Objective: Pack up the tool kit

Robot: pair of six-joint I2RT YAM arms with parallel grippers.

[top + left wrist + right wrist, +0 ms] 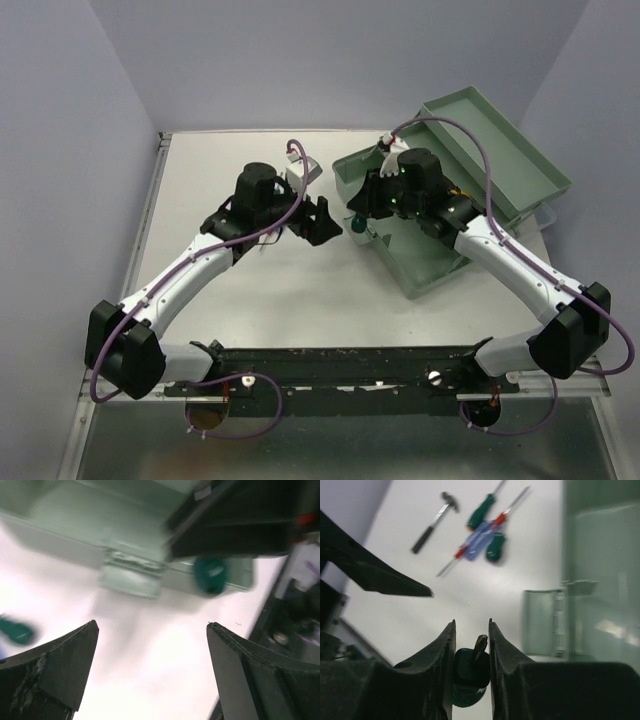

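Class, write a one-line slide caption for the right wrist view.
Right hand grips a green-handled screwdriver beside the toolbox; hammer and more screwdrivers lie beyond.

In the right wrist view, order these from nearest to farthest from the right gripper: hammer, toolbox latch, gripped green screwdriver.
1. Green screwdriver, between fingers of the right gripper.
2. Toolbox latch, on the right.
3. Hammer, far upper left.

From overhead I have the open grey-green plastic toolbox point(425, 275) at two o'clock on the white table point(300, 310), its lid point(510, 160) lying back toward one. The right gripper point(357, 212) sits at the box's nine o'clock edge, with a stubby green-handled screwdriver point(470, 675) between its fingers. The left gripper point(328, 220) is just beside it, further toward nine. On my right wrist view, a small metal hammer point(435, 522) lies at eleven on the table, left of a cluster of plastic-handled screwdrivers point(482, 540) at twelve.
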